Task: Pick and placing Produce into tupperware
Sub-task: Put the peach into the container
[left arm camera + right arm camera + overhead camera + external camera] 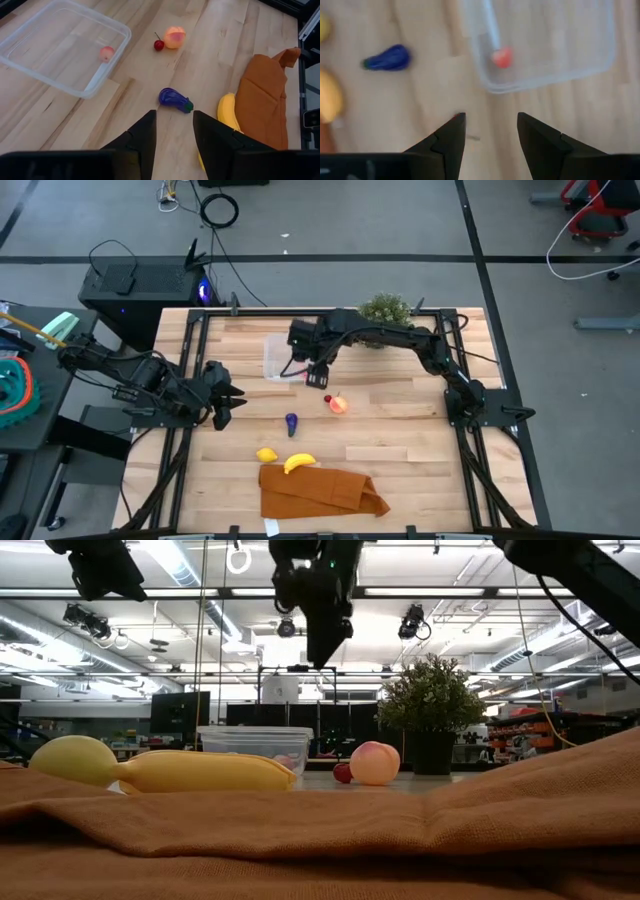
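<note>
Right gripper (318, 376), fingers spread and empty, hovers beside the clear squarish plastic container's (272, 358) near rim; left gripper (226, 402), also spread, waits well apart.

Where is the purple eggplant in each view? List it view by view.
High: eggplant mid-table, ahead of the left gripper.
Low: not visible.
Left wrist: just beyond the open fingers.
Right wrist: beside the tupperware.
Shared landmark: tupperware.

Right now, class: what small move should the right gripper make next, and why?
Probably lower onto the cherry. The right gripper hangs open and empty just beside the tub, almost over the cherry, which lies by the peach. One small red piece is already inside.
</note>
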You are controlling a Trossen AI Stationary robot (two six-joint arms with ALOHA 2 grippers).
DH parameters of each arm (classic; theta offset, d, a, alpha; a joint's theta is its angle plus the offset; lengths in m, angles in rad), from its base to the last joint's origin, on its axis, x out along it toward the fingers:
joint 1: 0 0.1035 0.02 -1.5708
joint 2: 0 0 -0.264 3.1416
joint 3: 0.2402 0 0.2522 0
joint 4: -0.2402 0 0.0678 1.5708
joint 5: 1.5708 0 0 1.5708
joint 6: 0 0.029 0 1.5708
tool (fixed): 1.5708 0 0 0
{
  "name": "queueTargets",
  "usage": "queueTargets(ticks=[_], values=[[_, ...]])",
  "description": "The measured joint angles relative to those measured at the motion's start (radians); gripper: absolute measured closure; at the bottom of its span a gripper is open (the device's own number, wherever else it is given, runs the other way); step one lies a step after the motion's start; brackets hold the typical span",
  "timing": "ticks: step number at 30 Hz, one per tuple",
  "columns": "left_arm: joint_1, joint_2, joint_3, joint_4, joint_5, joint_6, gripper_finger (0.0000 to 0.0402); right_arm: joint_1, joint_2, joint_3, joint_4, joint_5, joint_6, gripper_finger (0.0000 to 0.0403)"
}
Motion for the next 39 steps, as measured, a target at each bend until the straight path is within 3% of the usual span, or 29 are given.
queueTargets(ticks=[10, 19, 23, 29, 34, 39], values=[[0.000, 0.000, 0.000, -0.003, 0.002, 0.000, 0.0272, 0.121, -0.001, -0.012, -0.065, -0.017, 0.013, 0.0219], [0.000, 0.000, 0.000, -0.008, 0.002, 0.000, 0.0268, 0.125, -0.014, -0.184, -0.043, -0.054, 0.052, 0.0219], [0.000, 0.000, 0.000, -0.009, 0.002, -0.001, 0.0268, 0.125, -0.109, -0.326, 0.079, -0.064, 0.093, 0.0219], [-0.002, 0.000, 0.000, -0.025, 0.000, 0.004, 0.0270, 0.106, -0.345, -0.669, 0.357, -0.053, 0.212, 0.0219], [-0.002, 0.000, 0.000, -0.031, 0.000, 0.032, 0.0263, 0.095, -0.464, -0.877, 0.378, -0.052, 0.210, 0.0220], [-0.002, 0.000, 0.000, -0.032, 0.000, 0.033, 0.0257, 0.098, -0.491, -0.955, 0.384, -0.052, 0.146, 0.0219]])
